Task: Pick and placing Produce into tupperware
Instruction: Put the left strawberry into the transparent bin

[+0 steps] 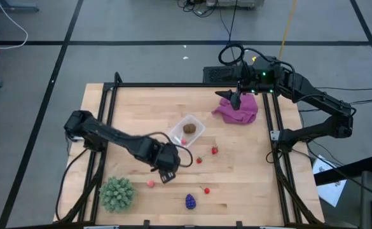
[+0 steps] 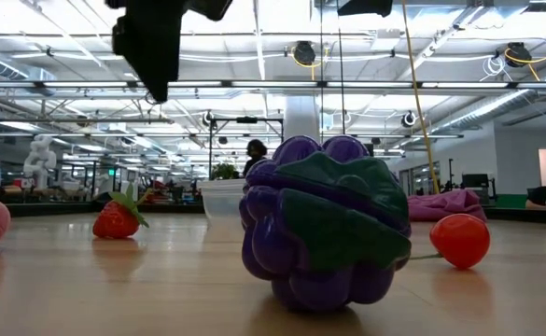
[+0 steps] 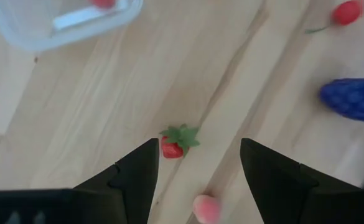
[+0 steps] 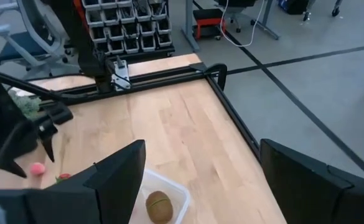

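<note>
Pale wooden boards make up the surface (image 1: 249, 165) I work on, ringed by a dark frame, with grey floor beyond. Near its middle stands the tupperware (image 1: 187, 130), a clear square tub with the brown oval (image 1: 189, 128) and a small pink-red berry already inside. Everything else of the produce lies loose around it: a small strawberry (image 3: 172, 148) with its green leaves, a pink berry (image 1: 151, 184) near the spiky green plant (image 1: 117, 193), a red piece with a stem (image 1: 205, 189), another red piece (image 1: 215, 150) further towards my right, and the grape bunch (image 1: 191, 201) close to the front edge.

My left hand (image 1: 167, 172) hangs over the boards just beside the tub, fingers partly spread and holding nothing; the strawberry sits just ahead of the gap between them, nearer one finger than the other. My right hand (image 4: 200, 180) waits wide open and empty above the magenta cloth (image 1: 240, 108) at the far side.

I judge the strawberry to be my next pick. It is tiny, rounded and off-centre, so a closing finger could strike it first and flick it away across the smooth wood. The leafy top may also slip out of a shallow pinch. Coming down too near the tub could nudge it and shift the oval.
</note>
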Available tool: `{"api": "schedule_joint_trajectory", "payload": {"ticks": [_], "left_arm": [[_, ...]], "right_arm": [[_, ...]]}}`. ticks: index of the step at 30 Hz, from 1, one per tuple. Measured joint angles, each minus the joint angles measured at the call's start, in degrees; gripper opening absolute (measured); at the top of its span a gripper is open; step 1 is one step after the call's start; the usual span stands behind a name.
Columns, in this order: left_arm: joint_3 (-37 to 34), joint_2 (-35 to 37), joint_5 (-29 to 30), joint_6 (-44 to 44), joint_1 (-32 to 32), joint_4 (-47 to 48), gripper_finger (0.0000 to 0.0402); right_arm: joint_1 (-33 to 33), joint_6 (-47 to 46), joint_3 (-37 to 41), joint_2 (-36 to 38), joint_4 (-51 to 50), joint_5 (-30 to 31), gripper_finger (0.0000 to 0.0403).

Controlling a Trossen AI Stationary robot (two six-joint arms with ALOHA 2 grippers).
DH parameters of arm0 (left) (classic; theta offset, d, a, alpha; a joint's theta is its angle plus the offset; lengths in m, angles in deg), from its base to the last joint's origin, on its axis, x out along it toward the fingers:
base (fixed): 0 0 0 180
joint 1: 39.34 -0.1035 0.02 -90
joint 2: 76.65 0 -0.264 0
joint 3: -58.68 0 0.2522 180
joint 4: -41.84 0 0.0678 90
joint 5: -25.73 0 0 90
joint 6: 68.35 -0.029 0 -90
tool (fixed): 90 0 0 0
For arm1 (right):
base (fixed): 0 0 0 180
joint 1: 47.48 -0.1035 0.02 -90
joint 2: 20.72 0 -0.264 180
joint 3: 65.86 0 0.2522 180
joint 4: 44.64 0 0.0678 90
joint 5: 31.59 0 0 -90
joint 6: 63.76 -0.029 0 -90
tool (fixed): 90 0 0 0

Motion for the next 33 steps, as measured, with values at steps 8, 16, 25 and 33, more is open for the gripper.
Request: {"api": "schedule_joint_trajectory", "payload": {"ticks": [8, 16, 25, 33], "left_arm": [[0.0, -5.43, 1.6, 0.95, 2.48, 1.5, 0.023], [-3.18, -6.12, 2.64, 3.02, 2.49, 0.19, 0.023], [-10.79, -6.09, -3.39, 3.3, 2.56, -11.16, 0.023], [-14.52, -6.13, -3.9, 3.17, 2.54, -12.69, 0.023]], "right_arm": [[0.0, -1.6, -0.01, 0.0, -1.98, -0.04, 0.0304], [0.0, -1.63, -0.01, 0.0, -2.21, -0.04, 0.0304], [0.0, -1.7, 0.01, 0.0, -1.99, -0.04, 0.0304], [0.0, -2.89, -0.01, 0.0, -0.81, -0.06, 0.0304]]}}
